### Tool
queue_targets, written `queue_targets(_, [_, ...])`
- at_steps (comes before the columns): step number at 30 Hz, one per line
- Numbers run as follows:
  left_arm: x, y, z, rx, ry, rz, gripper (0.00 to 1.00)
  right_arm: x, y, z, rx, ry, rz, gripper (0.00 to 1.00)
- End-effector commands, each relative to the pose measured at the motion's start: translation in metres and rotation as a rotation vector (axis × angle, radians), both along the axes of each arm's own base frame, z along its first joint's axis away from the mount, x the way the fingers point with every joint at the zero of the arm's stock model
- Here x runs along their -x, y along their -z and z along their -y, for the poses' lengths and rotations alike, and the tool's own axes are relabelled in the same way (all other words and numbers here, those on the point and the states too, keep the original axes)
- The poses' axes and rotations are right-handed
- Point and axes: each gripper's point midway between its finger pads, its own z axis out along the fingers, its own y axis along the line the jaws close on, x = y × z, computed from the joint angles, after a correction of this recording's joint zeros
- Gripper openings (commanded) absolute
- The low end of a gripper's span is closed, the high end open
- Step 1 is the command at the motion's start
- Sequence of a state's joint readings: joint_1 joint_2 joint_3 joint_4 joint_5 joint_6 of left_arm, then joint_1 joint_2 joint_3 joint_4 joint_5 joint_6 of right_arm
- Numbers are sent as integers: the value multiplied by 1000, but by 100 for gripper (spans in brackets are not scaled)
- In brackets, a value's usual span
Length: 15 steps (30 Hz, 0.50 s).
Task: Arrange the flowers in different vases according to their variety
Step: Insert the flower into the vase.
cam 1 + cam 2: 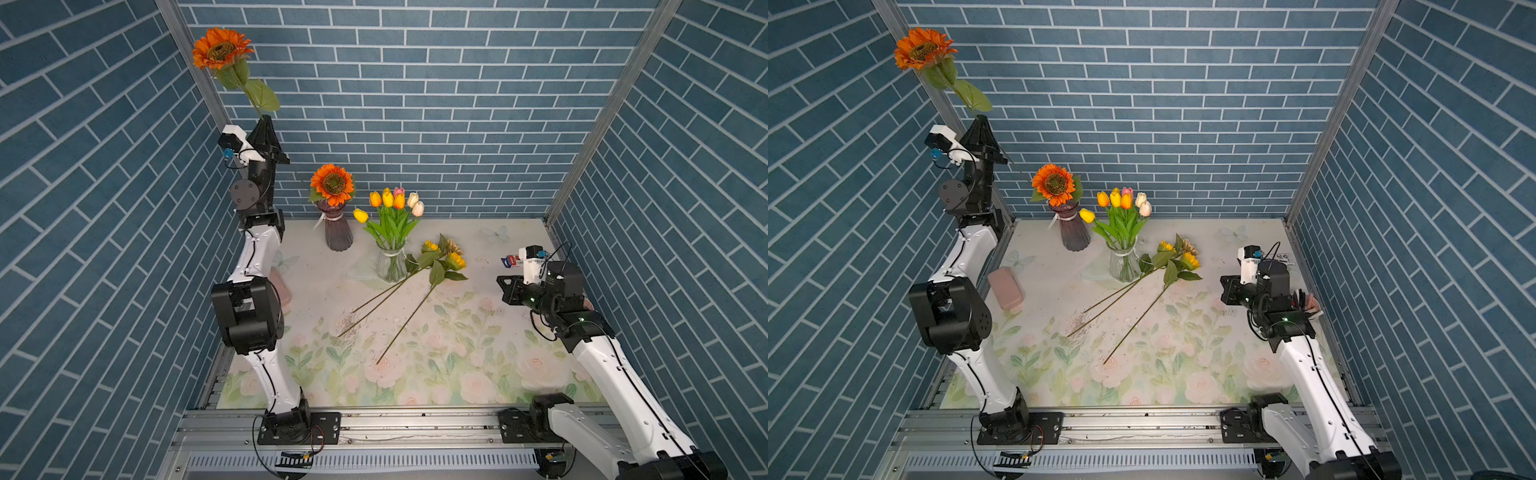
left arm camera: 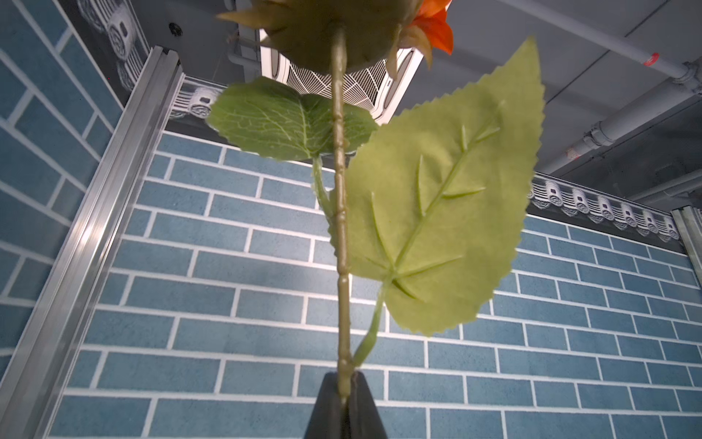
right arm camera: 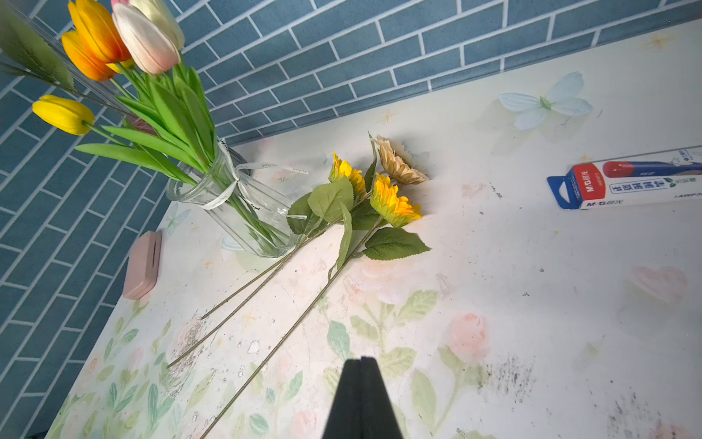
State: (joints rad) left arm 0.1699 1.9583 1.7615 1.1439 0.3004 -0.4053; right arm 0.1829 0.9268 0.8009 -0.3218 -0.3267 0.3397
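My left gripper (image 1: 264,120) (image 2: 345,380) is raised high by the left wall, pointing up, shut on the stem of an orange sunflower (image 1: 220,48) (image 2: 340,228). Another orange sunflower (image 1: 332,183) stands in the ribbed purple vase (image 1: 337,230) at the back. Beside it the clear vase (image 1: 390,264) (image 3: 235,205) holds several tulips (image 1: 392,199). Three sunflowers (image 1: 446,255) (image 3: 391,197), two yellow and one cream, lie on the mat right of the clear vase, stems pointing forward. My right gripper (image 1: 505,286) (image 3: 361,359) hovers at the right side, shut and holding nothing.
A flat pink case (image 1: 1005,289) (image 3: 143,266) lies at the left edge near the left arm. A blue and white box (image 3: 626,178) sits at the back right. Blue brick walls and aluminium posts (image 2: 95,228) close in three sides.
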Motion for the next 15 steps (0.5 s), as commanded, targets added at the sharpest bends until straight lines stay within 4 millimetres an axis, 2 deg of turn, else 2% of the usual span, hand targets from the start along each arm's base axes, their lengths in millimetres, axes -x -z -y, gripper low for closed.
queue_targets(1, [2, -4, 7, 21, 65, 59, 0, -7, -11, 2, 15, 5, 48, 0])
queue_targets(8, [-21, 34, 33, 2, 111, -17, 0, -2, -29, -11, -1, -88, 119, 0])
queue_targets(15, [-33, 66, 30, 37, 106, -52, 0, 13, -52, -27, -16, -218, 200, 0])
